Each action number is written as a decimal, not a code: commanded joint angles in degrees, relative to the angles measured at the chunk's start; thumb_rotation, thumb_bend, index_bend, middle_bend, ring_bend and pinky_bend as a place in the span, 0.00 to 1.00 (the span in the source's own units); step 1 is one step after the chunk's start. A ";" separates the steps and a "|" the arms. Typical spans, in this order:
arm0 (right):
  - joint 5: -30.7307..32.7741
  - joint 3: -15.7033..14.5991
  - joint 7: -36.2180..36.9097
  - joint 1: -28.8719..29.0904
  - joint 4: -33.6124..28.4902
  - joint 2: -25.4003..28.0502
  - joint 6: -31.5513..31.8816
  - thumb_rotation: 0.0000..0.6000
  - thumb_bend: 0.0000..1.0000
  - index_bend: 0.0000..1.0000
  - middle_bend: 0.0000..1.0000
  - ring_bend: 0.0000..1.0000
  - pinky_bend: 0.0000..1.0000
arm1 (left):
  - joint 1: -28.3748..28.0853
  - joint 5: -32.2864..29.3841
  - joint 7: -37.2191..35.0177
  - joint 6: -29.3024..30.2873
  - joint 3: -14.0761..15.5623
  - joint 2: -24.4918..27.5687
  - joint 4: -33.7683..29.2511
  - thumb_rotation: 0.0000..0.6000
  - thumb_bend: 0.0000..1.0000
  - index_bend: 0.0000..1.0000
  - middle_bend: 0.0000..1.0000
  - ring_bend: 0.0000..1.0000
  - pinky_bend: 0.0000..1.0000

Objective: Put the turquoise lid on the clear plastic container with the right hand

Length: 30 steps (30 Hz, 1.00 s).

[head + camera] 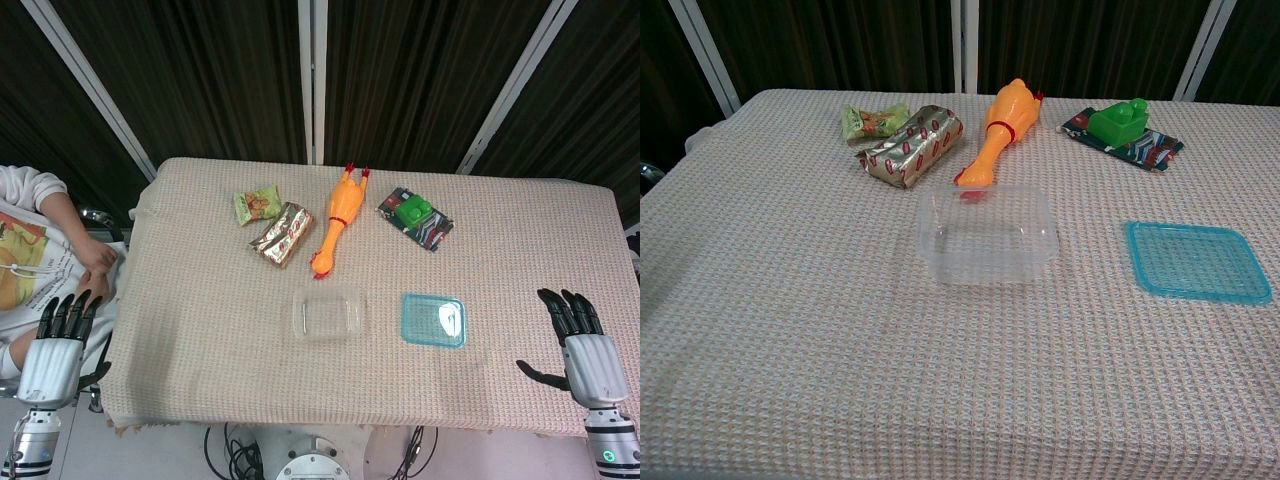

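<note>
The turquoise lid (433, 320) (1196, 261) lies flat on the table, right of centre. The clear plastic container (327, 313) (986, 235) stands uncovered just to its left, a gap between them. My right hand (580, 338) hovers at the table's right front edge, well right of the lid, fingers spread and holding nothing. My left hand (58, 338) hangs off the table's left edge, fingers extended, empty. Neither hand shows in the chest view.
Behind the container lie an orange rubber chicken (336, 222) (1000, 130), a foil snack pack (282, 234) (912, 146), a green snack bag (257, 204) (872, 120) and a green toy on a dark packet (414, 216) (1122, 128). A person (40, 245) sits at the left.
</note>
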 commanded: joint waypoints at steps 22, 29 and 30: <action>27.55 8.62 -20.17 16.22 -2.18 -12.74 -32.11 1.00 0.00 0.00 0.06 0.00 0.00 | 0.15 -1.56 -0.77 -1.72 0.44 -0.99 1.01 1.00 0.04 0.06 0.02 0.00 0.00; 33.39 9.56 -23.73 18.95 1.10 -16.12 -34.07 1.00 0.00 0.00 0.06 0.00 0.00 | -0.27 -2.21 -0.71 -2.85 0.34 -1.07 1.15 1.00 0.04 0.06 0.02 0.00 0.00; 34.21 9.76 -24.01 19.36 1.44 -16.50 -34.35 1.00 0.00 0.00 0.06 0.00 0.00 | -0.38 -2.18 -0.71 -2.97 0.31 -1.13 1.19 1.00 0.04 0.06 0.02 0.00 0.00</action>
